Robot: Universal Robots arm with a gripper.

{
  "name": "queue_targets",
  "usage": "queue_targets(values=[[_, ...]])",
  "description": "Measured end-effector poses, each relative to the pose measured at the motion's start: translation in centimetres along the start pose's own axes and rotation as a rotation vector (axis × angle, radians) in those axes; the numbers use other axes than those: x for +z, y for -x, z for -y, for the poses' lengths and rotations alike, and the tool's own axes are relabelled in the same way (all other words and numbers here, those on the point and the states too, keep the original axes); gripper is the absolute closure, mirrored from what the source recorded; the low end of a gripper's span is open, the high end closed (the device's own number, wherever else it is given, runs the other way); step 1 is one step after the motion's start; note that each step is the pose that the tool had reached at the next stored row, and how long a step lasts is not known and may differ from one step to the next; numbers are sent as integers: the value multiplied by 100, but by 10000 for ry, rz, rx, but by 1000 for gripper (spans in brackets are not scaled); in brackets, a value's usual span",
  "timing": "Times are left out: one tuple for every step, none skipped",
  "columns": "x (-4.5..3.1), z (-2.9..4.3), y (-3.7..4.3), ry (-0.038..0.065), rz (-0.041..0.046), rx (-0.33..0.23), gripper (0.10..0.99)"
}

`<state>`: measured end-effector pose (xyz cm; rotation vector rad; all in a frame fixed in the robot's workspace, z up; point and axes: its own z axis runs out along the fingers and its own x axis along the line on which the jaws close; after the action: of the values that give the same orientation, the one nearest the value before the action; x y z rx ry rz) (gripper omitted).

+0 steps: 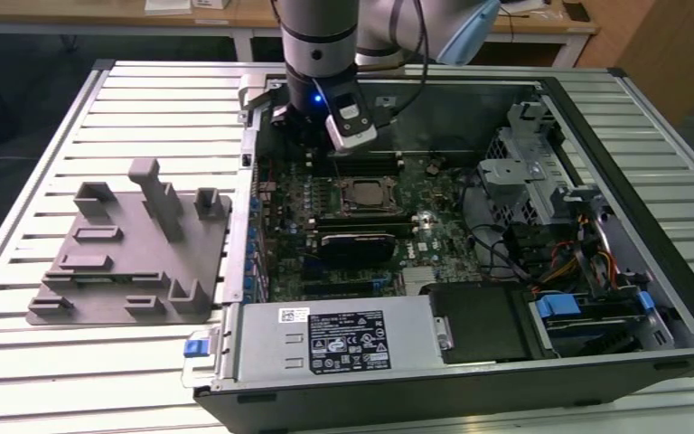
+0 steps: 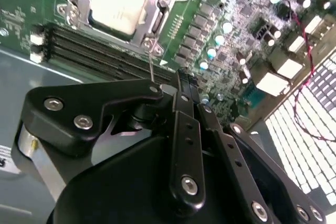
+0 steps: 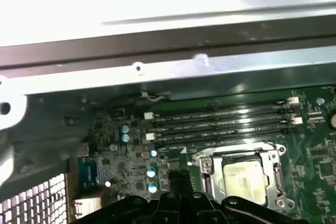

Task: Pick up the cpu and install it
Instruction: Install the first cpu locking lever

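Observation:
The cpu [image 1: 365, 193] is a silvery-white square lying flat inside the metal-framed socket [image 1: 339, 197] on the green motherboard, within the open computer case. Both wrist views show the cpu [image 2: 118, 1] [image 3: 244, 179] seated in the frame. My gripper [image 1: 332, 152] hangs above the board, just left of the socket near the ends of the black memory slots [image 1: 365, 164], apart from the chip. In both wrist views the black fingers [image 2: 181, 85] [image 3: 178, 182] are pressed together with nothing between them. The gripper [image 2: 178, 77] [image 3: 179, 178] is shut and empty.
A grey fixture [image 1: 130, 244] with holder blocks lies on the slatted table at the exterior view's left. Inside the case [image 1: 540, 86] are a power supply [image 1: 335, 339], a drive cage [image 1: 540, 172] and loose cables [image 1: 552, 262]. A thin socket lever [image 2: 151, 61] stands beside the frame.

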<state>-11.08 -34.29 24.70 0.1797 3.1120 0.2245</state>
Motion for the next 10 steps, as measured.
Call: queue_targets(values=[[0, 1, -10, 73, -8, 3, 980], [0, 2, -16, 208, -22, 3, 980], [0, 3, -22, 362, -41, 8, 980], [0, 3, -27, 496, -57, 12, 980], [0, 4, -29, 635, -71, 16, 980], [0, 4, -31, 782, -88, 19, 980], [-1, 4, -31, 908, -103, 23, 980], [-1, 4, -31, 945, -108, 24, 980], [0, 4, -31, 949, -107, 25, 980], [0, 4, -31, 951, -108, 25, 980]])
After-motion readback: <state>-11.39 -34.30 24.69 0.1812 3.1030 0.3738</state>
